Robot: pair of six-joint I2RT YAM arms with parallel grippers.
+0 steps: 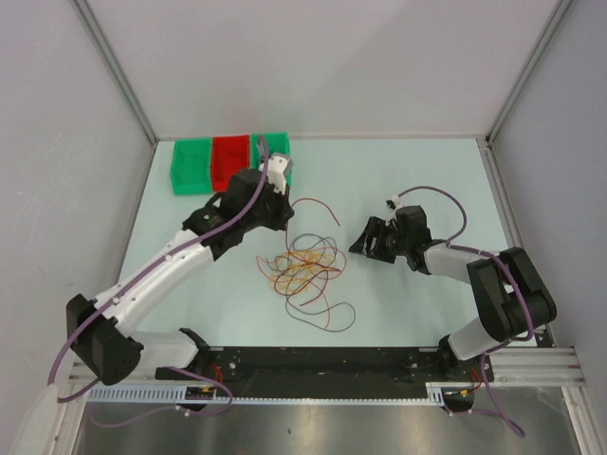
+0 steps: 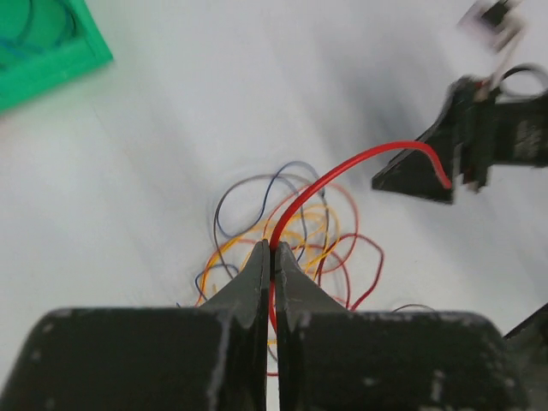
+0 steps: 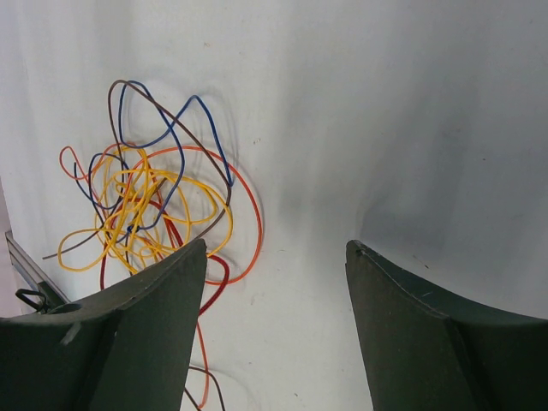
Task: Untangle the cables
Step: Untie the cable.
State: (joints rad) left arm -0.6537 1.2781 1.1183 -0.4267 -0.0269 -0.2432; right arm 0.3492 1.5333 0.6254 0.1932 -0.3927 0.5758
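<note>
- Table (image 1: 398,180): pale, walled on three sides
- Left arm (image 1: 161,275): reaches from the near-left base toward the centre, with its wrist near the bins
- Right arm (image 1: 503,284): folded at the right, pointing left at the pile
- Bins (image 1: 228,161): green, red and green in a row at the far left
- Right gripper (image 3: 276,248): jaws wide apart and empty, over bare table just right of the pile
- Left gripper (image 2: 272,248): jaws closed, pinching the red cable
- Cables (image 1: 303,265): loose tangle at mid-table between the grippers, with yellow, orange, red, blue and brown loops
- Red cable (image 2: 342,167): arcs from the pinch toward the right gripper, free end lifted
</note>
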